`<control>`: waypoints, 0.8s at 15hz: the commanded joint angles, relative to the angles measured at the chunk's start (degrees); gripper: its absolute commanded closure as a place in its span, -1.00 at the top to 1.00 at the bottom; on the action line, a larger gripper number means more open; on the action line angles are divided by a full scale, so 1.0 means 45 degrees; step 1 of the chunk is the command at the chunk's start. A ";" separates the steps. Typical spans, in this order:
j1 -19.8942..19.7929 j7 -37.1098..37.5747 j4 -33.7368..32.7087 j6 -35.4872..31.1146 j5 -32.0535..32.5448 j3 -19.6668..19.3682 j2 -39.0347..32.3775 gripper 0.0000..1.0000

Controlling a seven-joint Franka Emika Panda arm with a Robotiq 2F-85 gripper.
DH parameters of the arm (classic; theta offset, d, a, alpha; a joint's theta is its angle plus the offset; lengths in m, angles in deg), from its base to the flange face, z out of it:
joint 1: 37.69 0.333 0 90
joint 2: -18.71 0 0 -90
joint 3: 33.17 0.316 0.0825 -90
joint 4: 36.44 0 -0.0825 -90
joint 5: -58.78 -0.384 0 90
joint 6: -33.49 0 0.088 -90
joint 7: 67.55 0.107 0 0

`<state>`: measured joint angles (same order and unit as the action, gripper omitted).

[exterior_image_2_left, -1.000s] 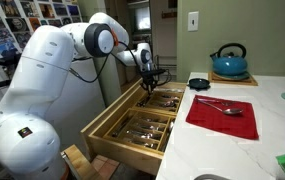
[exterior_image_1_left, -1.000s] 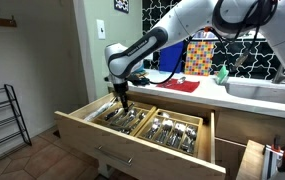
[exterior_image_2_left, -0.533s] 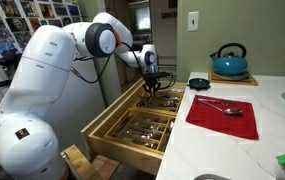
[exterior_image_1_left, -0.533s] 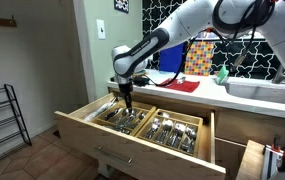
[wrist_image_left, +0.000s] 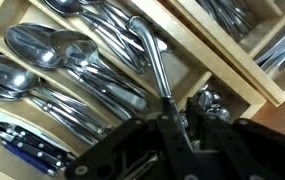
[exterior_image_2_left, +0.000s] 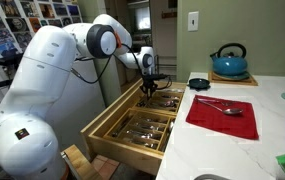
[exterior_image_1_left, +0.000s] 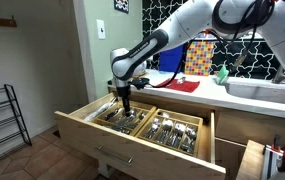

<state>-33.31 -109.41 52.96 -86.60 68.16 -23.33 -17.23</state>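
Steel-grey and slim, the utensil (wrist_image_left: 152, 60), possibly a spoon, is sitting in the drawer (exterior_image_1_left: 92, 135) among the spoons, seen between and beyond the fingertips of our partly open gripper.

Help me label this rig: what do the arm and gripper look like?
The arm has bulky, rounded white shells with darker grey-black joints and a small black square mark low on its biggest segment. The gripper is black, with slim black jaws.
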 commanded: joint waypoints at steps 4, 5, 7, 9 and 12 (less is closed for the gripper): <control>-0.0113 -0.1773 0.0356 -0.0477 0.0153 0.0130 -0.0244 0.57; -0.0105 -0.2035 0.0391 -0.0564 0.0213 0.0117 -0.0307 0.71; -0.0091 -0.2501 0.0427 -0.0800 0.0264 0.0109 -0.0475 0.98; -0.0053 -0.2820 0.0449 -0.1223 0.0372 0.0058 -0.0651 1.00; 0.0009 -0.3113 0.0394 -0.1551 0.0635 -0.0067 -0.0928 0.90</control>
<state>-33.36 -121.56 54.04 -91.63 69.51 -23.11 -20.54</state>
